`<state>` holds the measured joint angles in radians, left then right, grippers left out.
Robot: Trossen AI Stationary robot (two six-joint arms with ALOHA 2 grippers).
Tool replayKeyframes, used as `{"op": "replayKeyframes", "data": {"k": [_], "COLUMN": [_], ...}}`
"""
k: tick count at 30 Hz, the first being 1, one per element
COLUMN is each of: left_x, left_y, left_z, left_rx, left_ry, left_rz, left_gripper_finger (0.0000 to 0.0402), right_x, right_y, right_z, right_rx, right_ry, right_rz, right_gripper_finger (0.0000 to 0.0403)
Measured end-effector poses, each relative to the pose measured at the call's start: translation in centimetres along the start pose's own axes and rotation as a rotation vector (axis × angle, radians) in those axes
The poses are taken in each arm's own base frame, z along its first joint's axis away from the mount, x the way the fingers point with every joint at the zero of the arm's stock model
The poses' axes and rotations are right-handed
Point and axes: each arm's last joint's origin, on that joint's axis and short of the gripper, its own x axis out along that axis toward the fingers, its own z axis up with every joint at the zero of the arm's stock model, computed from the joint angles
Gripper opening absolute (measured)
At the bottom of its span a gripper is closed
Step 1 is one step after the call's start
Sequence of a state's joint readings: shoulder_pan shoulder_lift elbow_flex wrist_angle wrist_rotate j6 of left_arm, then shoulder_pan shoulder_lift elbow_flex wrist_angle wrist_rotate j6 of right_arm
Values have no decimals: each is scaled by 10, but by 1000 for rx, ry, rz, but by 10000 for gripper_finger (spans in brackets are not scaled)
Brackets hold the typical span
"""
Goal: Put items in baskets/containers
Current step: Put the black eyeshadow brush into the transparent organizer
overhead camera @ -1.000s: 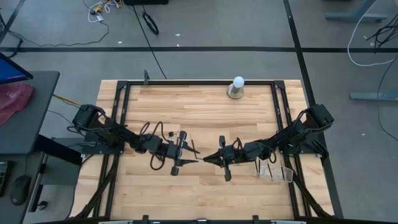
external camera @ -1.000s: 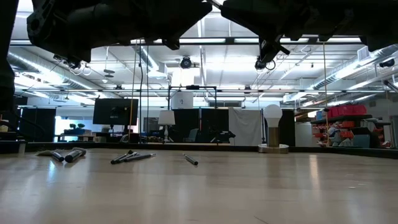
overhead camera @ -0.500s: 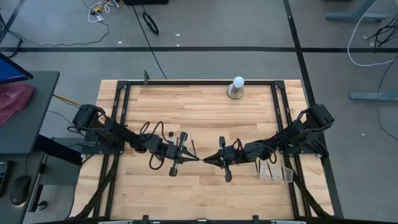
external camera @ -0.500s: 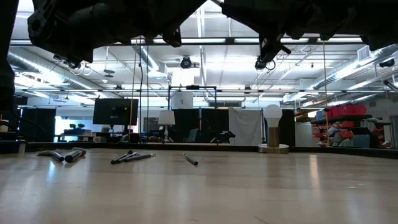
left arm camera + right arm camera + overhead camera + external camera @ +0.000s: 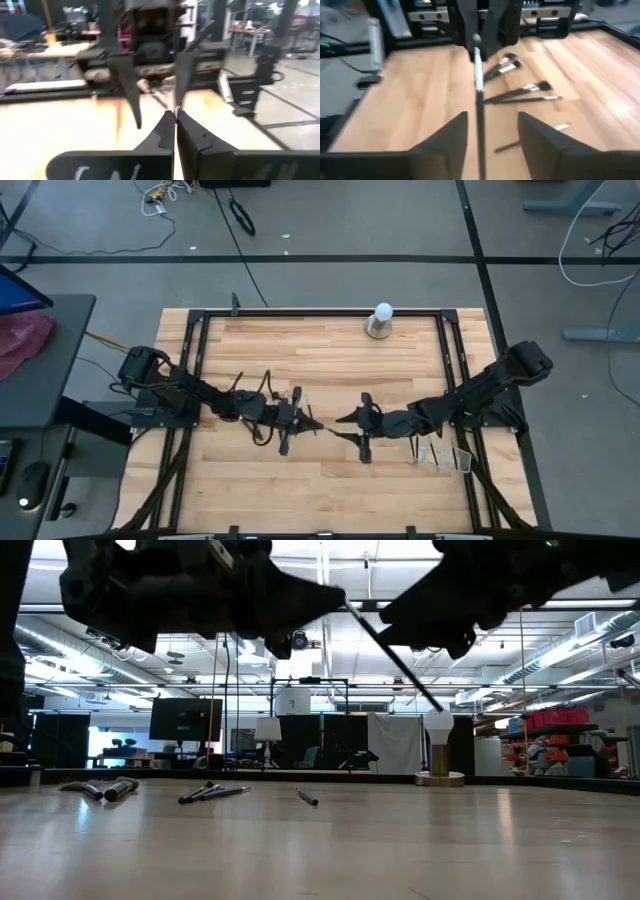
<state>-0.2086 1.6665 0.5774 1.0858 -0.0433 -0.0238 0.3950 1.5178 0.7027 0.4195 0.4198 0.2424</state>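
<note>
Dark fingers of the left end effector (image 5: 303, 420) clench a thin makeup brush (image 5: 479, 95) above the bench's (image 5: 330, 350) middle; the right end effector (image 5: 345, 426) stands released around it. Other brushes (image 5: 520, 92) lie beneath, while the clear organiser (image 5: 443, 454) sits by the bench's right edge.

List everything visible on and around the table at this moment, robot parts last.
Held makeup brush: one, dark, in mid-air between both grippers.
Loose makeup brushes: several, dark-handled, lying on the table left of centre.
Clear organiser: one, see-through, near the table's right edge.
White ball on a round metal base: one, far edge.
Table: one, light wood.
Left gripper: shut on the held makeup brush.
Right gripper: open, its fingers either side of the same brush.
</note>
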Motion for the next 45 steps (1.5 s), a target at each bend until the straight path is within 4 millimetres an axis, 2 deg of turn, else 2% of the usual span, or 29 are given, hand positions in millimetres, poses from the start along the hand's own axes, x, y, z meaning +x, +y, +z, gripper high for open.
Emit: {"op": "replayKeyframes", "data": {"k": [4, 8, 15, 25, 33, 39, 45], "left_x": [0, 0, 0, 0, 0, 0, 0], "left_y": [10, 12, 12, 12, 12, 11, 11], "left_z": [-3, -4, -5, -5, -4, -2, -3], "left_rx": [-43, -50, -50, -51, -64, -65, -64], "left_ry": [30, 46, 58, 60, 43, 24, 35], "left_rz": [36, 45, 45, 42, 51, 56, 56], "left_gripper_finger": [5, 5, 6, 8, 34, 84, 129], "right_x": [9, 22, 38, 38, 38, 32, -4], "right_y": [3, 7, 9, 9, 9, 15, 32], "right_z": [15, 26, 30, 27, 27, 26, 42], "right_rx": [-33, -42, -70, -76, -57, -56, 6], "right_ry": [85, 111, 126, 146, 146, 123, 43], "right_rz": [-82, -99, -108, -111, -112, -176, -252], "right_gripper_finger": [210, 201, 136, 15, 22, 7, 10]}}
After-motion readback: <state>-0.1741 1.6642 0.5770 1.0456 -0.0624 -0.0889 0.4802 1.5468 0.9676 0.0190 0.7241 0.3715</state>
